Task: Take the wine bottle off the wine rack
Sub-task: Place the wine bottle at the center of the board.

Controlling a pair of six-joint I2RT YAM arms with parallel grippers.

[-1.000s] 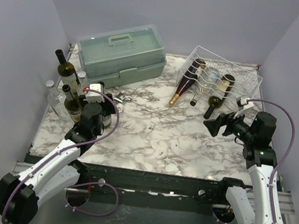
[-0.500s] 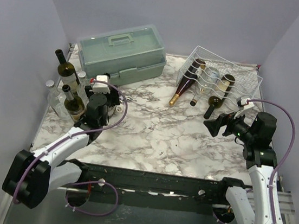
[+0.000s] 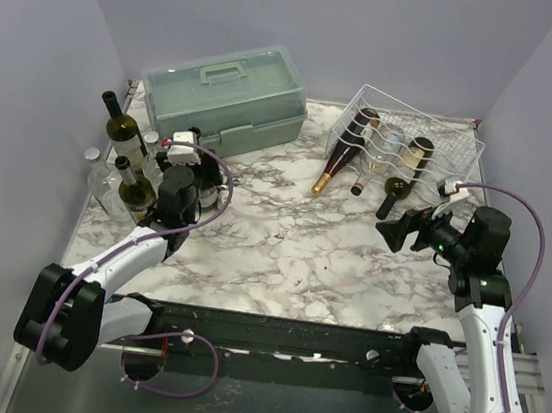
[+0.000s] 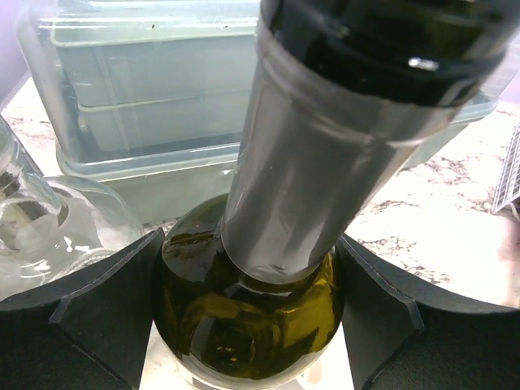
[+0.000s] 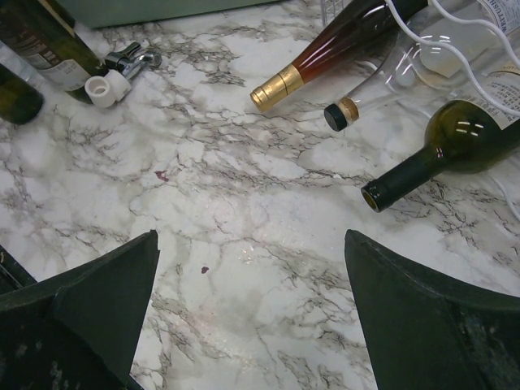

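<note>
On wine rack [image 3: 460,141], bottle labels [image 3: 417,155] apparently illegible

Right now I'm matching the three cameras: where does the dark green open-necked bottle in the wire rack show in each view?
Top external: right of centre, the green bottle lies rightmost in the wine rack, neck toward the near edge.
Left wrist: not in it; the left gripper holds an olive bottle.
Right wrist: green bottle at the right edge, neck pointing lower left.
Shared landmark: the gold-capped bottle, in top external and right wrist.
</note>
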